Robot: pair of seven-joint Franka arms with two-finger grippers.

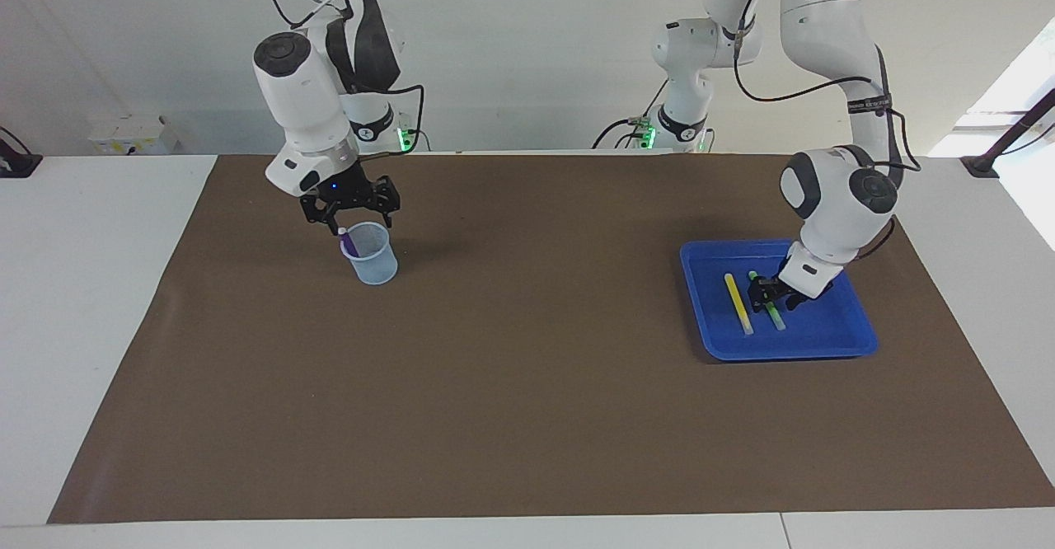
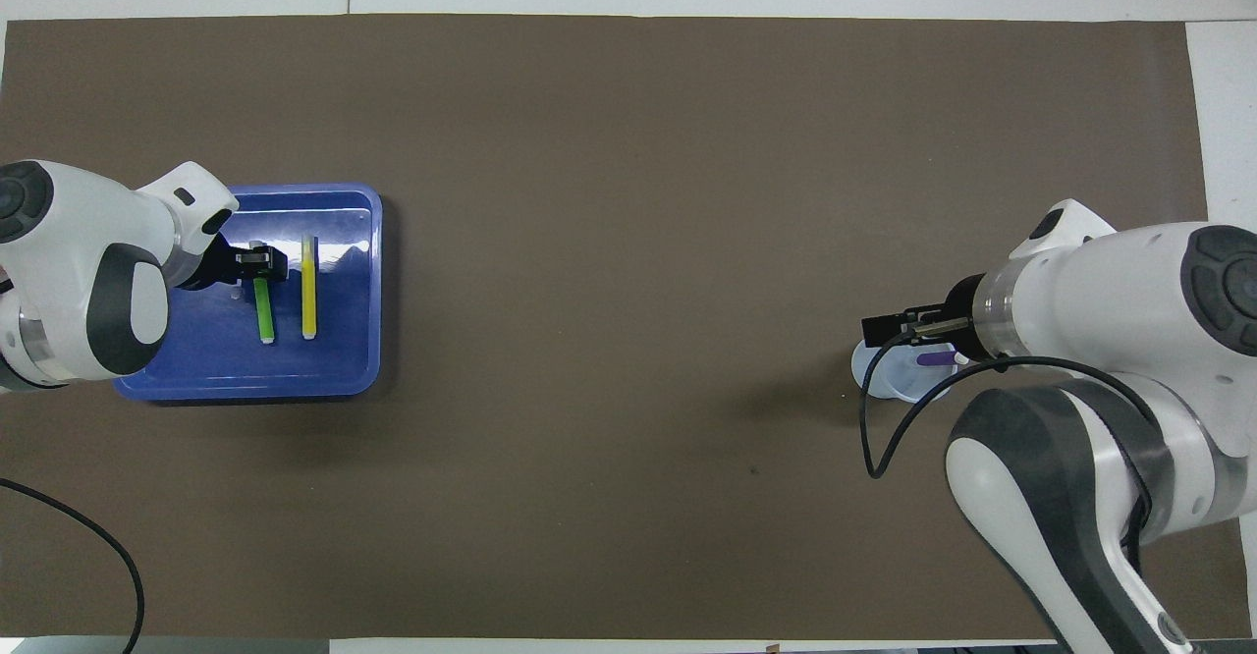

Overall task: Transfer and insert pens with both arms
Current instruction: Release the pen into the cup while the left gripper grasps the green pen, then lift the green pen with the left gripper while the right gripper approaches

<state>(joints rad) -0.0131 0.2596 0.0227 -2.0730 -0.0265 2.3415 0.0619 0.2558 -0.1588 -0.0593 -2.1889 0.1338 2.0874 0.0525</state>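
The purple pen [image 1: 347,242] stands tilted in the small pale-blue cup [image 1: 372,257], white end up; it also shows in the overhead view [image 2: 938,358] inside the cup [image 2: 887,376]. My right gripper [image 1: 348,219] [image 2: 887,325] hangs open just above the cup's rim, apart from the pen. The yellow pen [image 1: 738,302] [image 2: 308,288] and the green pen [image 1: 773,313] [image 2: 263,311] lie side by side in the blue tray [image 1: 832,326] [image 2: 236,374]. My left gripper [image 1: 770,293] [image 2: 257,263] is down in the tray at the green pen.
A brown mat [image 1: 527,351] covers the table between the cup, at the right arm's end, and the tray, at the left arm's end. White table margins surround the mat.
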